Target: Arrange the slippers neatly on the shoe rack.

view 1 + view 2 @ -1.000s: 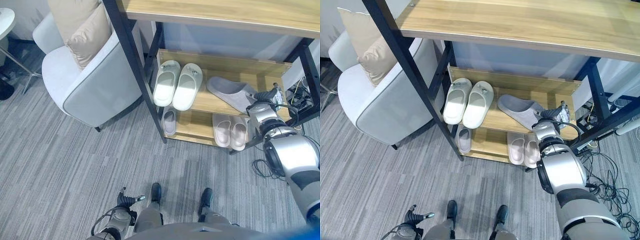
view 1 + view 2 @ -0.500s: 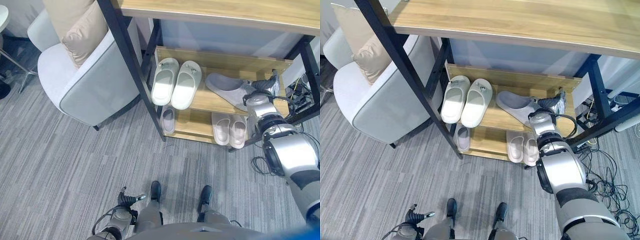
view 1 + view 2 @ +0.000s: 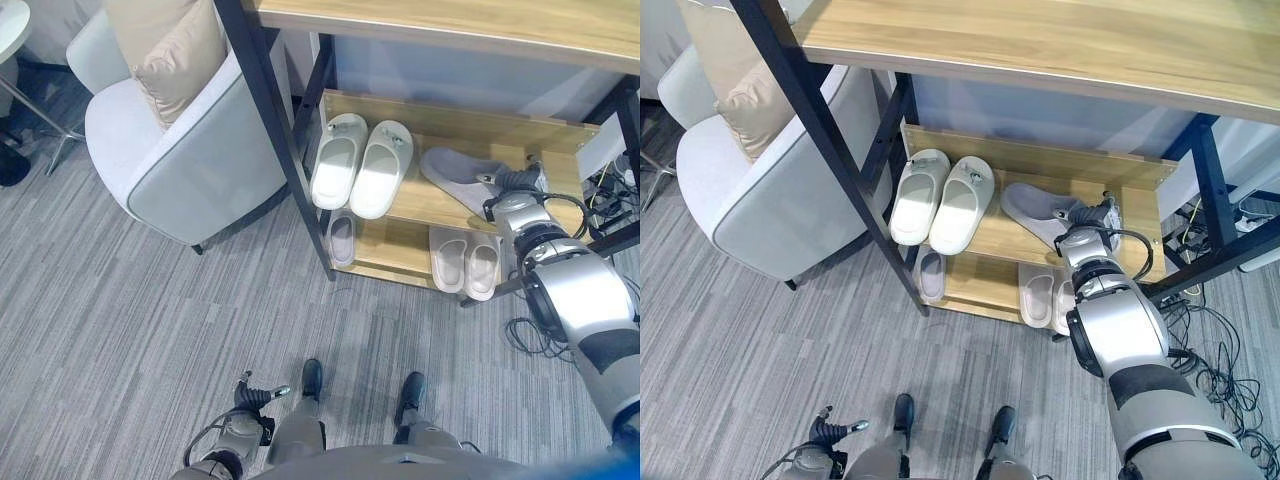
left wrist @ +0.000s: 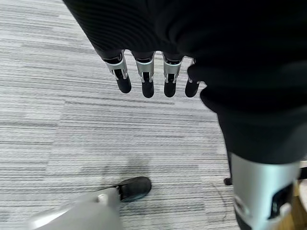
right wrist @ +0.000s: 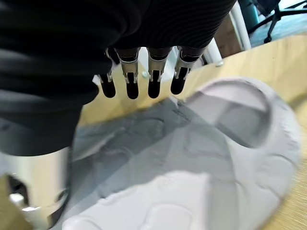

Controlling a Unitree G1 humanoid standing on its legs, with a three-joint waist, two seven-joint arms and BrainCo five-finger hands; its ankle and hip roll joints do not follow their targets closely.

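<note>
Step in hand, by my read: straightening the lone grey felt slipper (image 3: pixel 462 178) on the middle wooden shelf (image 3: pixel 425 208) of the black-framed shoe rack. It lies askew, heel pointing toward the pair of off-white rubber slippers (image 3: pixel 358 166), w/ its toe end by the right robot hand (image 3: pixel 521 180). Right wrist view shows that hand's fingers (image 5: pixel 140 79) straight & relaxed, hovering just over the slipper (image 5: pixel 192 163), gripping nothing.

Next move prob. needs a push or a pinch at the toe to swing it parallel w/ the white pair.

Room: bare wood betw. white pair & grey slipper, so space to turn. Shelf's right end & black upright (image 3: pixel 1213 195) sit close beside the wrist; top shelf overhangs, little headroom. Lower shelf holds a pale pink pair (image 3: pixel 465 260) + a single grey slipper (image 3: pixel 340 239).

Left robot hand (image 4: pixel 148 76) hangs idle over carpet, fingers straight.
</note>
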